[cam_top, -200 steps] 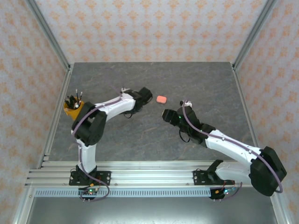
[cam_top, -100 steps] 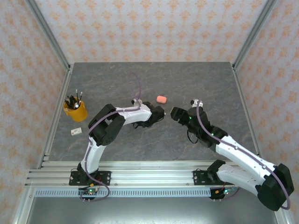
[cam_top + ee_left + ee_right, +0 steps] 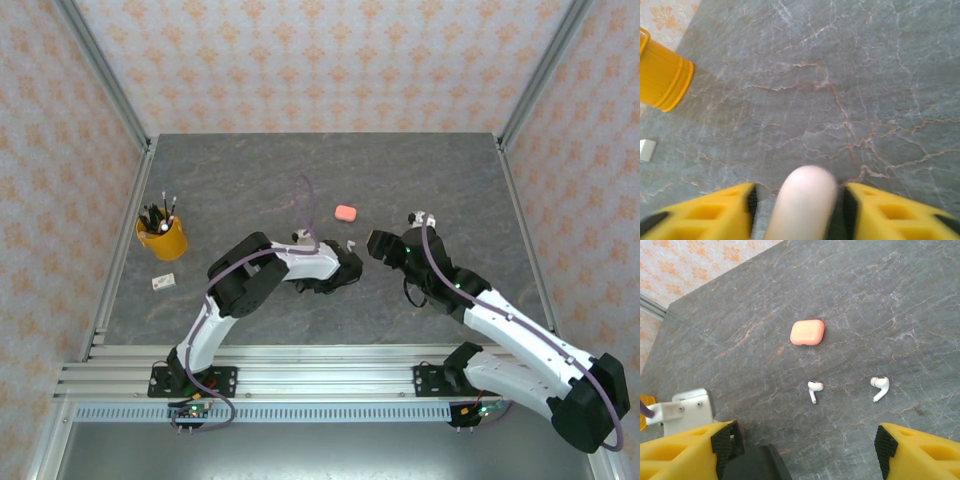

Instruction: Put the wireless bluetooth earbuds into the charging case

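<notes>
A white object (image 3: 802, 200), rounded and blurred, sits between my left gripper's (image 3: 799, 200) yellow fingers, which are shut on it. That gripper (image 3: 345, 270) is low over the middle of the table. My right gripper (image 3: 378, 243) faces it from the right, open wide with nothing between its fingers (image 3: 920, 452). Ahead of it, two white earbuds (image 3: 815, 390) (image 3: 880, 388) lie apart on the table. One earbud (image 3: 350, 243) shows between the two grippers. A closed salmon-pink case (image 3: 807, 332) (image 3: 345, 212) lies beyond the earbuds.
A yellow cup of pens (image 3: 162, 237) (image 3: 662, 75) stands at the left edge, with a small white card (image 3: 162, 282) in front of it. The left arm's dark wrist (image 3: 752, 465) and a white bracket (image 3: 682, 407) crowd the right gripper's left side.
My left gripper swung right and toward the near side, into the table's middle, and its jaws narrowed. My right gripper shifted a little to the right and stayed open.
</notes>
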{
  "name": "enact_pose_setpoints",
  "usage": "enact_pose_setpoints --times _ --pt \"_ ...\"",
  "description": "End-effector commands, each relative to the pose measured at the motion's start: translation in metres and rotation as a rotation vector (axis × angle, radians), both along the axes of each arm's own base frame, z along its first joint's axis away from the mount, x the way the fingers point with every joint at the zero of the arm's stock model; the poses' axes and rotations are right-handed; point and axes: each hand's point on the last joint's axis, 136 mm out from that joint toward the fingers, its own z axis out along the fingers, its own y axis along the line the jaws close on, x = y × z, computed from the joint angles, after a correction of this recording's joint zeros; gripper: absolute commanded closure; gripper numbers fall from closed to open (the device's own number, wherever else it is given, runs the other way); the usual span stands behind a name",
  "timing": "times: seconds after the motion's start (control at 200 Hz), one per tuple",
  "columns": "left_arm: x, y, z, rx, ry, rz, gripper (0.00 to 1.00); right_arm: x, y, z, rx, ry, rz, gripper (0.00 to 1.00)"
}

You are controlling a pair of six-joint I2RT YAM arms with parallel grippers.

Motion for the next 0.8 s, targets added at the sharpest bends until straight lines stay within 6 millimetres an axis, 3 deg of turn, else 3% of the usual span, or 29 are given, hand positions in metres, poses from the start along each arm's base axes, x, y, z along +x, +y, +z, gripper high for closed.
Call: enact_pose_setpoints --times 0.0,0.15,0.32,0.606,0.796 --pt "-0.004 -0.001 -0.009 -0.003 -0.038 0.015 0.61 0.003 -0.005 0.016 -0.026 -0.031 -0.016 0.23" --pt "-0.01 -0.002 -0.02 -0.022 -0.018 0.025 0.55 0.004 -0.005 0.022 -0.03 -0.038 -0.015 0.23" --pt "-0.006 -0.011 -0.018 -0.075 -0.01 0.0 0.4 0.004 -0.005 0.024 -0.026 -0.034 -0.014 0.23" --pt "0.021 -0.04 0.027 -0.265 -0.027 -0.043 0.13 -0.004 -0.005 0.019 -0.002 0.023 -0.018 0.23" --pt "0.036 -0.032 0.045 -0.496 0.018 -0.007 0.0 -0.009 0.003 0.01 -0.004 0.113 0.012 0.23"
